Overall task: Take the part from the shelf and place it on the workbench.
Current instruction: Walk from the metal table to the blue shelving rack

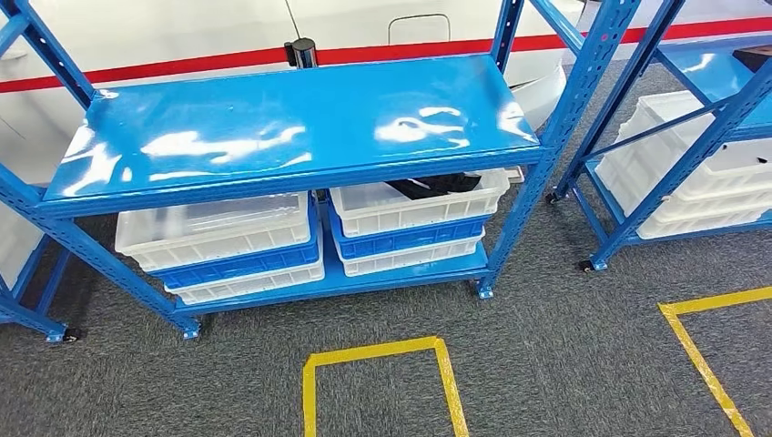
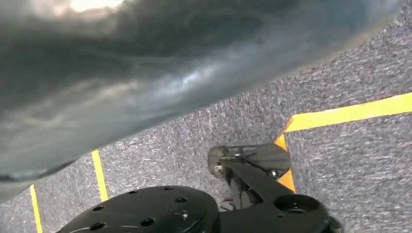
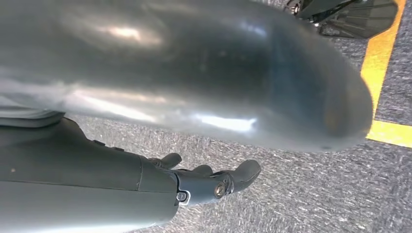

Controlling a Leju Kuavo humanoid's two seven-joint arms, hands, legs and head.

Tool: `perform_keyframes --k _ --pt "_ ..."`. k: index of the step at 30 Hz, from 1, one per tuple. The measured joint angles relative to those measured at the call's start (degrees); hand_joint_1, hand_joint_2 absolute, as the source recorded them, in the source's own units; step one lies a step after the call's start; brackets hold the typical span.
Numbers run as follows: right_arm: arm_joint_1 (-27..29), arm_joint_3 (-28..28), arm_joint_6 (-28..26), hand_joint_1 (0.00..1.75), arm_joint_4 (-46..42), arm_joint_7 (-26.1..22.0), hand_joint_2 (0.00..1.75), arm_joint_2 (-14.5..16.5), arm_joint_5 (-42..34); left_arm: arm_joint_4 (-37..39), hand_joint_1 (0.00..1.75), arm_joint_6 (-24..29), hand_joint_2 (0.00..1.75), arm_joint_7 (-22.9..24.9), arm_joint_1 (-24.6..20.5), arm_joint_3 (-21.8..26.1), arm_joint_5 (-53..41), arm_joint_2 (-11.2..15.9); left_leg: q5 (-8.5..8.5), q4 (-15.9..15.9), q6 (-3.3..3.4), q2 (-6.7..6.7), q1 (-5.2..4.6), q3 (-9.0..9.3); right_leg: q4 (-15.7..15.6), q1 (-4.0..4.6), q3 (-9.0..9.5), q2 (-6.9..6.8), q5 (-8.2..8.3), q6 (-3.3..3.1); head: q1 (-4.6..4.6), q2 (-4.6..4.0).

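Your right hand hangs over grey carpet, dark fingers loosely extended, holding and touching nothing. Your left hand's state cannot be told. The black part lies in the upper white plastic bin on the blue metal shelf's lower tier, well apart from that hand.

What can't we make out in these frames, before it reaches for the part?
- Dark part in the white bin, head view: the blue shelf top covers most of it; shape unclear.
- Left-hand stack's top bin, head view: contents hidden under that shelf top.
- Left hand, left wrist view: a blurred grey cover blocks it.
- Right hand, right wrist view: fingers partly seen; open, but not all in view.
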Motion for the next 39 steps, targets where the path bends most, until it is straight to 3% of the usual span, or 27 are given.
perform_keyframes --k 1,3,6,8,9,11,12,13,14,16,17,19,23,24,26,27,28,29,30,31,33,37,39 --pt "0.05 0.0 0.01 0.0 0.01 0.0 0.0 0.01 0.0 0.01 0.0 0.02 0.0 0.01 0.02 0.0 0.01 0.02 2.24 -3.77 -0.02 0.05 0.11 1.51 0.02 0.03 0.33 0.09 -0.36 0.28 -0.04 0.0" --pt "-0.04 0.0 0.01 0.0 0.02 0.0 0.0 0.04 0.01 0.02 0.0 0.06 0.0 0.02 -0.06 0.0 0.01 0.02 4.21 -9.0 0.24 -0.01 0.12 3.74 0.06 0.36 0.58 0.2 -1.05 0.95 -0.03 0.0" --pt "-0.2 0.0 0.01 0.0 0.02 0.0 0.0 0.07 0.03 0.02 0.0 0.08 0.0 0.06 -0.13 0.0 -0.01 0.01 3.9 -10.21 1.32 -0.18 -0.16 4.15 -0.3 0.44 0.67 0.2 -1.37 1.88 0.1 0.0" --pt "-0.17 0.0 0.01 0.0 0.01 0.0 0.0 0.07 0.04 0.01 0.0 0.09 0.0 0.09 -0.08 0.0 -0.01 0.02 3.97 -10.6 2.12 -0.19 -0.04 4.47 1.47 0.4 -0.07 0.08 -2.33 2.18 0.22 0.0" --pt "-0.16 0.0 0.01 0.0 0.0 0.0 0.0 0.09 0.04 0.0 0.0 0.09 0.0 0.1 -0.07 0.0 -0.01 0.02 3.94 -10.75 2.47 -0.17 0.04 4.64 4.27 0.42 -1.53 0.03 -3.55 2.06 0.3 0.0" --pt "-0.14 0.0 0.01 0.0 0.01 0.0 0.0 0.15 0.04 0.0 0.0 0.09 0.0 0.1 -0.12 0.0 -0.01 0.02 3.65 -10.78 2.98 -0.16 -0.05 4.78 12.22 0.44 -6.18 0.01 -6.38 1.68 0.4 0.0" --pt "-0.1 0.0 0.01 0.0 0.01 0.0 0.0 0.17 0.04 0.0 0.0 0.09 0.0 0.1 -0.13 0.0 -0.01 0.01 3.49 -10.78 3.1 -0.18 -0.08 4.88 15.41 0.44 -8.32 0.01 -7.13 1.74 0.4 0.0" --pt "-0.06 0.0 0.01 0.0 0.02 0.01 0.0 0.16 0.04 0.0 0.0 0.09 0.0 0.1 -0.12 0.0 -0.01 0.01 3.3 -10.78 3.14 -0.23 -0.08 5.05 16.62 0.43 -9.52 0.01 -6.94 2.04 0.41 0.0" --pt "-0.04 0.0 0.01 0.0 0.02 0.01 0.0 0.14 0.04 0.0 0.0 0.09 0.0 0.12 -0.09 0.0 -0.01 0.01 3.09 -10.78 3.1 -0.29 -0.05 5.32 15.51 0.41 -9.57 0.0 -5.79 2.53 0.42 0.0" --pt "-0.07 0.0 0.01 0.0 0.02 0.02 0.0 0.08 0.04 0.0 0.0 0.09 0.0 0.13 -0.06 0.0 0.01 -0.02 2.58 -10.78 2.74 -0.42 0.03 5.99 7.91 0.33 -6.82 -0.14 -1.81 3.48 0.47 0.0" --pt "-0.1 0.0 0.01 0.0 0.02 0.02 0.0 0.08 0.04 0.0 0.0 0.09 0.0 0.13 -0.06 0.0 0.01 -0.02 2.23 -10.75 2.42 -0.48 -0.09 6.28 4.18 0.4 -5.15 -0.24 -0.04 3.56 0.51 0.0" --pt "-0.15 0.0 0.01 0.0 0.02 0.02 0.0 0.11 0.04 0.0 0.0 0.09 0.0 0.14 -0.1 0.0 0.01 -0.02 1.72 -10.82 1.76 -0.57 -0.37 6.66 0.65 0.61 -3.44 -0.39 1.65 2.87 0.52 0.0" --pt "-0.08 0.0 0.01 0.0 0.01 0.02 0.0 0.14 0.05 0.0 0.0 0.09 0.0 0.14 -0.12 0.0 0.01 -0.01 0.58 -9.95 0.64 -0.34 -0.29 6.95 0.21 0.27 -2.55 -0.31 1.72 1.07 0.35 0.0" --pt "-0.09 0.0 0.0 0.0 0.0 0.02 0.0 0.11 0.05 0.0 0.0 0.09 0.0 0.14 -0.13 0.0 0.01 0.0 -0.54 -7.85 0.44 -0.2 -0.26 6.11 0.05 0.05 -2.16 -0.32 1.61 0.65 0.21 0.0" --pt "-0.12 0.0 -0.02 0.0 0.01 -0.03 0.0 0.1 0.05 0.0 0.0 0.09 0.0 0.14 -0.11 -0.01 0.0 0.0 -3.65 -0.55 0.2 -0.03 -0.22 2.35 0.01 0.13 -1.59 -0.37 1.18 -0.05 0.02 0.0" --pt "-0.12 0.0 -0.03 0.0 0.01 -0.1 0.0 0.14 0.05 0.0 0.0 0.09 0.0 0.14 -0.08 -0.01 -0.01 -0.01 -4.65 2.82 0.1 -0.02 -0.2 0.32 0.01 0.21 -1.34 -0.36 1.0 -0.29 0.03 0.0" --pt "-0.1 0.0 -0.04 0.0 0.02 -0.23 0.0 0.17 0.08 0.0 0.0 0.09 0.0 0.14 -0.03 -0.02 -0.02 -0.02 -4.58 4.64 0.02 -0.01 -0.19 -1.07 0.02 0.28 -1.05 -0.31 0.78 -0.39 0.03 0.0" --pt "-0.05 0.0 -0.06 0.0 0.02 -0.37 0.0 0.2 0.11 0.0 0.0 0.09 0.0 0.14 0.02 -0.02 -0.02 -0.02 -3.34 4.28 0.01 0.01 -0.16 -1.41 0.02 0.31 -0.71 -0.22 0.55 -0.42 0.0 0.0" --pt "0.02 0.0 -0.07 0.0 0.02 -0.51 0.0 0.21 0.16 0.0 0.0 0.09 0.0 0.14 0.05 -0.02 -0.02 -0.02 -1.19 1.81 0.05 0.03 -0.11 -0.66 0.02 0.3 -0.31 -0.11 0.29 -0.33 -0.01 0.0" --pt "0.08 0.0 -0.08 0.0 0.02 -0.64 0.0 0.22 0.2 0.0 0.0 0.09 0.0 0.14 0.06 -0.01 -0.02 0.01 1.37 -1.97 0.15 0.06 -0.04 0.83 0.03 0.29 0.15 0.0 -0.04 -0.15 -0.04 0.0" --pt "0.08 0.0 -0.1 0.0 0.02 -0.81 0.0 0.25 0.23 0.01 0.0 0.09 0.0 0.14 0.0 -0.02 -0.02 0.03 3.96 -8.11 0.45 0.04 -0.05 3.57 0.07 0.48 0.54 0.09 -0.69 0.4 -0.03 0.0" --pt "-0.13 -0.01 -0.19 0.0 0.0 -1.16 0.0 0.24 0.22 0.0 0.0 0.1 0.0 0.16 -0.03 -0.02 -0.01 0.0 3.7 -10.3 1.65 -0.22 -0.53 4.51 -0.2 0.59 0.55 0.04 -1.28 1.7 0.09 0.0" --pt "-0.12 -0.04 -0.35 0.0 0.0 -1.45 0.0 0.19 0.21 0.0 0.0 0.11 0.0 0.14 0.05 -0.01 0.0 0.0 3.77 -10.77 2.37 -0.24 -0.39 4.76 1.56 0.56 -0.22 -0.03 -2.12 2.11 0.22 0.0"
